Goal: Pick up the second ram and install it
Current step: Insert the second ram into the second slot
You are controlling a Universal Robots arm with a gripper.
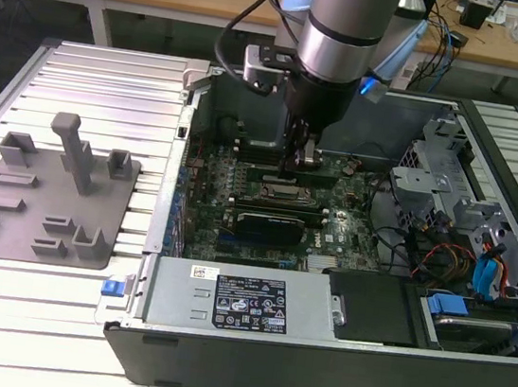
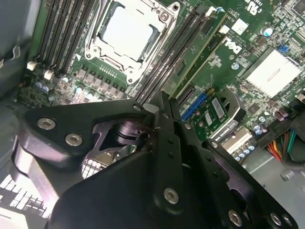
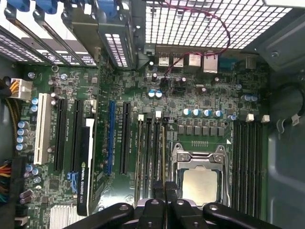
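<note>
The gripper (image 1: 296, 165) hangs low inside the open sheet-metal computer case (image 1: 315, 344). Its black fingers (image 3: 158, 191) are drawn narrow on the top edge of the second ram (image 3: 164, 152), a thin dark-green stick held in the air above the board near the square metal CPU socket (image 3: 200, 183). Four long slots flank the socket on each side. One black expansion card (image 3: 85, 167) stands well apart. One grey fixture plate (image 1: 47, 204) with upright blocks lies outside the case, at the exterior view's left.
</note>
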